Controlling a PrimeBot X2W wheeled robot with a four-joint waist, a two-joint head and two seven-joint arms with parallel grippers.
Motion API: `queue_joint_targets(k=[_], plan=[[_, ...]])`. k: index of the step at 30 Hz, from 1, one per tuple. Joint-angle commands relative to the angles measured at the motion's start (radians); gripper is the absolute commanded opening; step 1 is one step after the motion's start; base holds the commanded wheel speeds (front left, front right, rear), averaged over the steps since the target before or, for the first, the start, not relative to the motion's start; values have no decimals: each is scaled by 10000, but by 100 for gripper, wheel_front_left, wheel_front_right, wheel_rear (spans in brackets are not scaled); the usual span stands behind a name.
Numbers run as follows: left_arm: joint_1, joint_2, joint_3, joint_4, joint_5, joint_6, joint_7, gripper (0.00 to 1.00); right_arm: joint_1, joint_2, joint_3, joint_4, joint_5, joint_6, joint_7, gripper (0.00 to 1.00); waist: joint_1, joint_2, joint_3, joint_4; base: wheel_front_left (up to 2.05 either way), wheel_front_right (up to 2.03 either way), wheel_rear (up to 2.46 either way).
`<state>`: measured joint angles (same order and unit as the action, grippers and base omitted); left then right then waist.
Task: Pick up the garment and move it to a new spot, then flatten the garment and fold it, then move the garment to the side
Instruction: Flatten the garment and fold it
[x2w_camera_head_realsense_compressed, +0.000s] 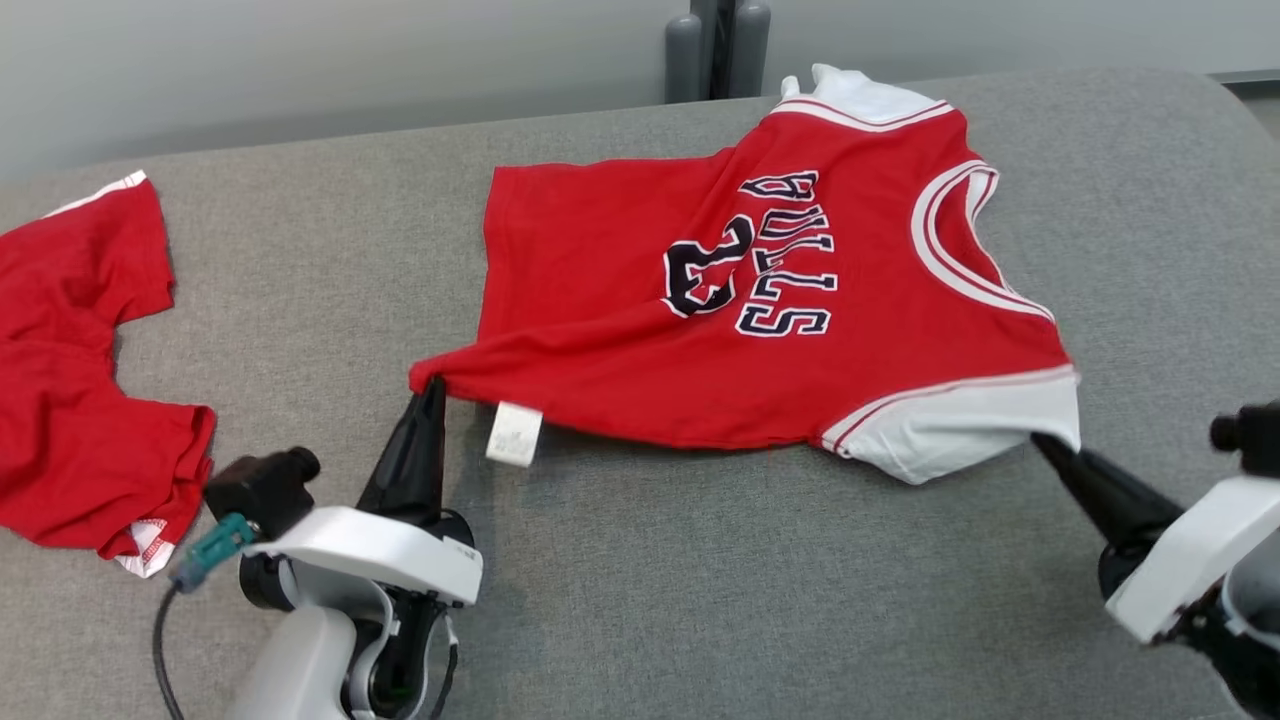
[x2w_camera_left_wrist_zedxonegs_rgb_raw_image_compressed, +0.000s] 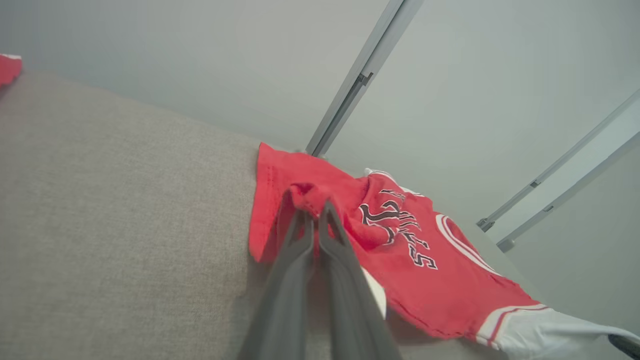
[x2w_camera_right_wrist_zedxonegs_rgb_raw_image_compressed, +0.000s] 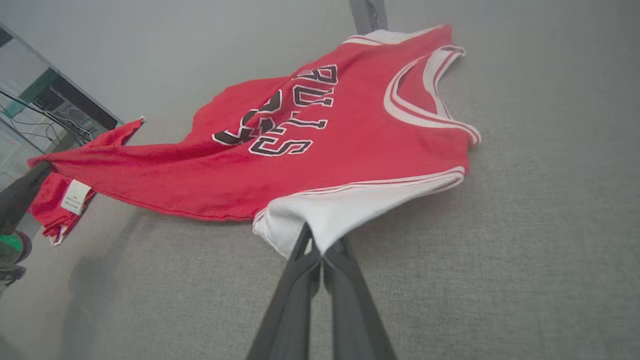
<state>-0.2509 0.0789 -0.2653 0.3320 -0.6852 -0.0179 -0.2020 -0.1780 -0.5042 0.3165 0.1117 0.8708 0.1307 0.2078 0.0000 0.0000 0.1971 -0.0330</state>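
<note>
Nearest the lens: pale left forearm and long dark left gripper (x2w_camera_head_realsense_compressed: 433, 388), fingers pressed together on the near hem corner of a red knit jersey with white sleeves and dark outlined lettering (x2w_camera_head_realsense_compressed: 640, 300). In the left wrist view, red cloth bunched into a small knot at the fingertips (x2w_camera_left_wrist_zedxonegs_rgb_raw_image_compressed: 332, 235). At lower right, right gripper (x2w_camera_head_realsense_compressed: 1042, 440), likewise closed narrow, clamped on the edge of the near white sleeve (x2w_camera_right_wrist_zedxonegs_rgb_raw_image_compressed: 350, 210); no gap between the fingers in the right wrist view.

Jersey lying front-up across the middle of a wide grey woven cushioned surface (x2w_camera_head_realsense_compressed: 700, 600), collar toward the right, hem toward the left. Near edge lifted slightly and sagging between the two pinches, far edge resting on the fabric. Small white rectangular label (x2w_camera_head_realsense_compressed: 514, 434) dangling from the near edge, just beside the left fingers.

Judged step: flattening, mid-lift, with placement apparently done and folding not begun. Next move likely calling for even tension from both sides, then lifting the jersey high off the surface with both grippers still holding. Diagonal creases around the numerals in need of smoothing.

Thin, limp, slightly stretchy-looking cloth; coarse matte weave beneath, probably grippy. Well apart at far left, a second crumpled red garment with white trim (x2w_camera_head_realsense_compressed: 70, 380).
</note>
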Motion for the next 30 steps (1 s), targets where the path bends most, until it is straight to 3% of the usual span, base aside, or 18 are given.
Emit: queue_joint_targets(k=[1, 4, 11, 15, 19, 30], plan=[[-147, 132, 108, -340, -212, -105, 241, 0, -179, -78, -272, -513, 529, 0, 213, 0, 0, 0, -99, -68, 0, 0, 0], [-298, 329, 208, -1033, -487, -139, 784, 0, -483, -346, -765, -1247, 1054, 0, 442, 0, 0, 0, -221, -92, 0, 0, 0], [-826, 367, 518, -2357, -1376, 65, 1910, 0, -1457, -291, -1494, -1949, 1362, 0, 217, 0, 0, 0, -502, -24, 0, 0, 0], [-1661, 142, 764, -3061, -2401, 411, 2802, 0, -2378, 150, -1827, -1896, 2268, 0, 512, 0, 0, 0, -770, -19, 0, 0, 0], [-2289, -32, 1060, -3396, -3145, 904, 3252, 0, -3147, 479, -2006, -1362, 2419, 0, 878, 0, 0, 0, -1026, -90, 0, 0, 0], [-3520, -242, 2208, -3205, -4970, 2389, 2872, 0, -5115, 2314, -3140, 568, 1868, 0, 951, 0, 0, 0, -1488, -273, 0, 0, 0]])
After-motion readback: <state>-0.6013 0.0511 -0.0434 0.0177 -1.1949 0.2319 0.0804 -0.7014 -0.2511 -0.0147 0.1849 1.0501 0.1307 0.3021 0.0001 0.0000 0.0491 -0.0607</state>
